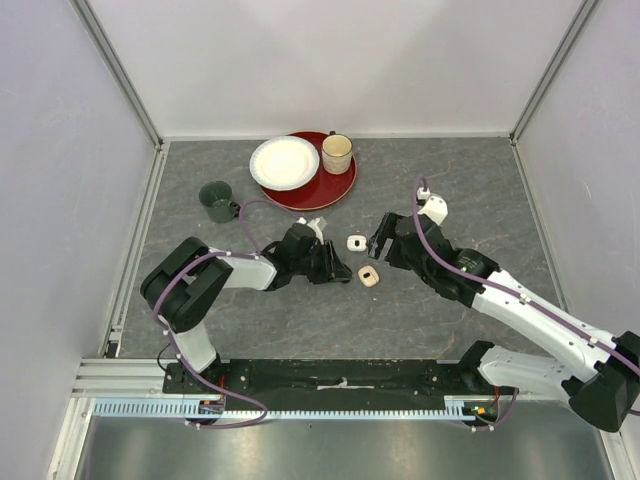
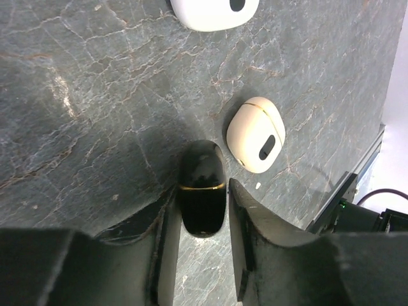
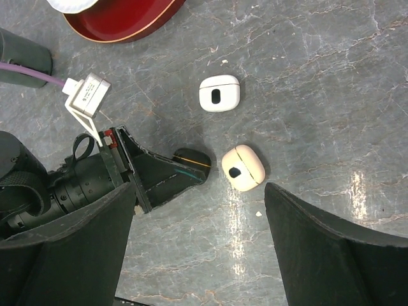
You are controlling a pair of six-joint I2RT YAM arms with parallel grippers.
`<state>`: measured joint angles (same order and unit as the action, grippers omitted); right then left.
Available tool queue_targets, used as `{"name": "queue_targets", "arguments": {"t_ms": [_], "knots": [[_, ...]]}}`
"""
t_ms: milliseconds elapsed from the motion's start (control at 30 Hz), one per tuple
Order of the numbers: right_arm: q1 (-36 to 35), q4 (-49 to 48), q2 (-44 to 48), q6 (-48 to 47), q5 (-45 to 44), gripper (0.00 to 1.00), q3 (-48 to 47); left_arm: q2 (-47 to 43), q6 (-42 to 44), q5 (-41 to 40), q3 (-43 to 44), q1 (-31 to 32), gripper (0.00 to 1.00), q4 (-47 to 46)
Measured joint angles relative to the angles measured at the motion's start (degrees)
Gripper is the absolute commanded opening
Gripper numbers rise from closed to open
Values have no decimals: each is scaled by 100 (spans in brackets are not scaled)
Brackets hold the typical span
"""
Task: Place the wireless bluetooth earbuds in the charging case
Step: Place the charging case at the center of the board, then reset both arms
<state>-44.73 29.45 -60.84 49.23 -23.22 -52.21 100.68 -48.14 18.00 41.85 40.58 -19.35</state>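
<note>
Three little rounded plastic charging cases lie on the grey stone-look table (image 1: pixel 470 190). We start with the shiny black case (image 2: pixel 201 162), which has a thin gold line across it. It is held on edge, right between the two dark fingers (image 2: pixel 245 242) of the left gripper (image 2: pixel 201 188). The fingers press on its two sides, so the left gripper is clamped on it. Just beside the black case lies the cream-beige case (image 2: pixel 256 135), with a dark oval spot and a thin seam; the two are close but not touching. A bit farther off lies the white case (image 3: pixel 218 93), which also has a dark oval spot. All three cases look closed, and we cannot tell where the earbuds are. The right gripper (image 3: pixel 197 191) hangs above the table with its two dark fingers spread wide apart, and from its own camera the beige case lies just ahead of the gap. In the top view the two grippers point at each other, with the white and beige cases between them. Farther back on the table sits a round red tray (image 1: pixel 330 192) that holds a white plate (image 1: pixel 284 162) and a beige cup (image 1: pixel 337 153). A dark green mug (image 1: pixel 216 200) stands to the left of the tray, on the table itself.
</note>
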Motion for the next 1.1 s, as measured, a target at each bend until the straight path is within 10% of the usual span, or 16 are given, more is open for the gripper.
{"name": "queue_targets", "arguments": {"t_ms": [233, 1100], "knots": [[79, 0, 96, -24, 2, 88, 0, -275, -26, -254, -15, 0, 82, 310], [2487, -433, -909, -1241, 887, 93, 313, -4516, 1541, -3018, 72, -127, 88, 3628]]}}
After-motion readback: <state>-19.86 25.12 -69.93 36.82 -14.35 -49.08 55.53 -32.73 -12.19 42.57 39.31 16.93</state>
